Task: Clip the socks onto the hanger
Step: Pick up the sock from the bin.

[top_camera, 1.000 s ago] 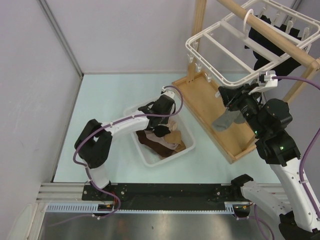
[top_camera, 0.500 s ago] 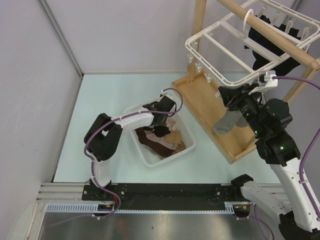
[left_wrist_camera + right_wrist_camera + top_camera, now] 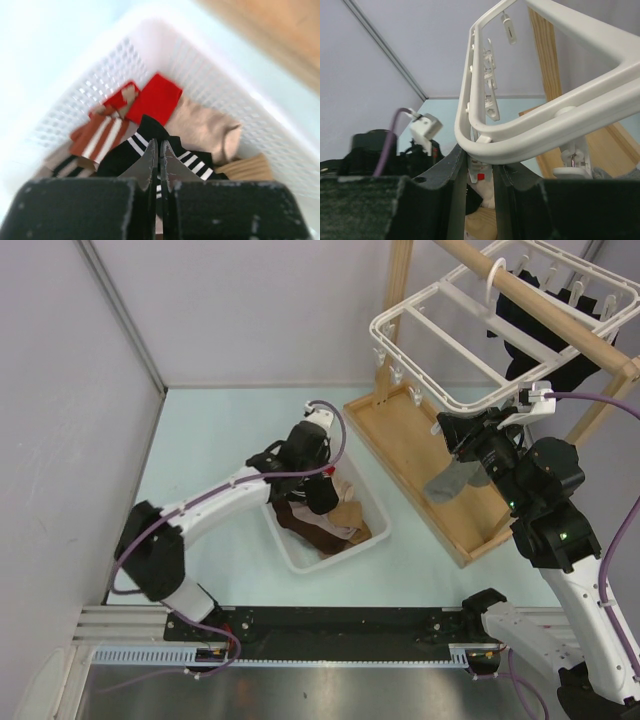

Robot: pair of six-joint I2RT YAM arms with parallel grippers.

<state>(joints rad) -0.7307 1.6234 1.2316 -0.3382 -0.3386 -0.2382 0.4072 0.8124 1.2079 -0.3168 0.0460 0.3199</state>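
My left gripper (image 3: 322, 480) hangs over the white basket (image 3: 300, 558), shut on a black sock with white stripes (image 3: 125, 152) that dangles from the left gripper (image 3: 159, 144). Brown, beige and red-striped socks (image 3: 335, 525) lie in the basket. The white hanger (image 3: 385, 325) hangs from the wooden pole (image 3: 540, 305), with black socks (image 3: 520, 325) clipped at its far side. My right gripper (image 3: 462, 445) sits under the hanger (image 3: 560, 125), and the right gripper (image 3: 481, 160) is shut on a small white clip (image 3: 481, 172). A grey sock (image 3: 455, 480) hangs just below it; what holds it is hidden.
The wooden rack's base board (image 3: 400, 430) lies under the hanger, right of the basket. Its upright post (image 3: 398, 280) stands at the back. A grey wall edge (image 3: 120, 315) borders the pale table on the left.
The left gripper closed on the black striped sock and rose from the basket, its elbow swinging out to the left. The right arm and the grey sock stayed put.
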